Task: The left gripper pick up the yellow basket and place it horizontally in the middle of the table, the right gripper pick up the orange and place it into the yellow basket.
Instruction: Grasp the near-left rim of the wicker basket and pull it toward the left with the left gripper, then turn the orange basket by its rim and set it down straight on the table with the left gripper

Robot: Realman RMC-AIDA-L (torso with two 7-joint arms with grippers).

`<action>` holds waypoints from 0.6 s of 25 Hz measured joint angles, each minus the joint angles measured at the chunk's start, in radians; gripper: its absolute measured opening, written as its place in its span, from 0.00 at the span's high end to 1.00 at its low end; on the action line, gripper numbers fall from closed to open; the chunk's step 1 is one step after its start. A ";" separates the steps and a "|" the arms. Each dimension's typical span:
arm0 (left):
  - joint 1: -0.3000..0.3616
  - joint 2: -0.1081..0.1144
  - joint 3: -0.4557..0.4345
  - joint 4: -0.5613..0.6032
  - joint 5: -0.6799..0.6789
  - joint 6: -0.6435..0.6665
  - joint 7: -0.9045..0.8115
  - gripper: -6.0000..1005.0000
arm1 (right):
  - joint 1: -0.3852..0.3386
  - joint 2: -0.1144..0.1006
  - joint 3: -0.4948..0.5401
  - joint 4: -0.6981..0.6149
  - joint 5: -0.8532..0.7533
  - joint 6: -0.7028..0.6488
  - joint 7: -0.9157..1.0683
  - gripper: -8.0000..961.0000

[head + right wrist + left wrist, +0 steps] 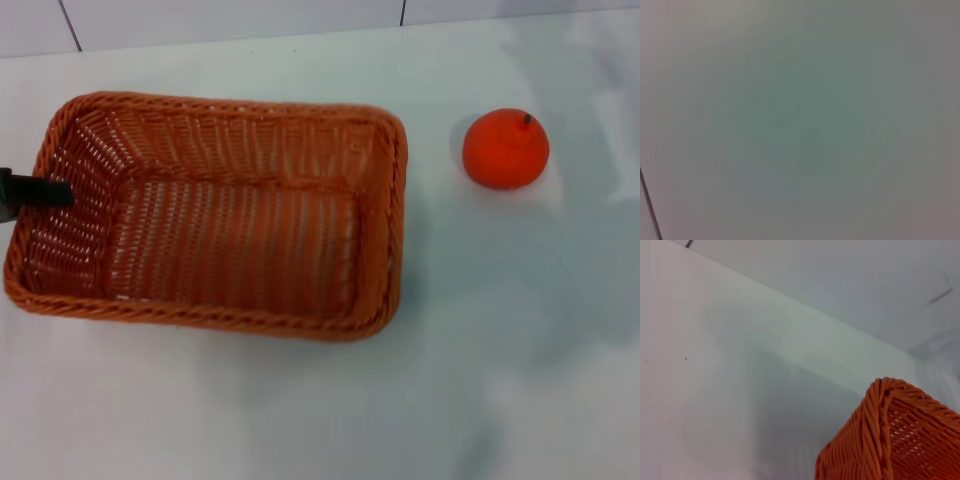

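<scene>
The basket (215,215), orange-brown wicker, lies lengthwise on the white table (300,420), left of centre in the head view. One corner of it shows in the left wrist view (890,440). My left gripper (40,190) shows only as a black fingertip coming in from the left edge and reaching over the basket's left rim. The orange (506,148) sits on the table to the right of the basket, stem up, well apart from it. My right gripper is out of view; the right wrist view shows only plain white surface (800,120).
A wall or panel with dark seams (70,25) runs along the table's far edge. Bare tabletop lies in front of the basket and around the orange.
</scene>
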State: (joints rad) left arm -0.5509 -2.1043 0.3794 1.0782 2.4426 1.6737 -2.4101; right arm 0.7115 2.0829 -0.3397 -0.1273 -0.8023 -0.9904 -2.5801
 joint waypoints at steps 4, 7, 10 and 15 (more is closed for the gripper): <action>0.012 -0.025 -0.004 -0.037 -0.033 -0.057 0.000 0.83 | 0.001 0.001 0.001 0.000 0.000 0.005 0.000 0.27; 0.019 -0.046 -0.005 -0.042 -0.039 -0.098 -0.001 0.82 | 0.000 0.002 0.001 0.000 0.000 0.006 0.000 0.27; 0.025 -0.061 -0.003 -0.082 -0.059 -0.159 -0.001 0.81 | -0.001 0.002 0.001 0.001 0.000 0.007 0.000 0.27; 0.042 -0.062 0.006 -0.142 -0.125 -0.231 0.005 0.80 | -0.006 0.002 0.001 0.004 0.000 0.008 0.000 0.27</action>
State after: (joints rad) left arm -0.5088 -2.1659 0.3850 0.9357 2.3178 1.4428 -2.4050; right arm 0.7055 2.0847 -0.3391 -0.1232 -0.8023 -0.9826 -2.5802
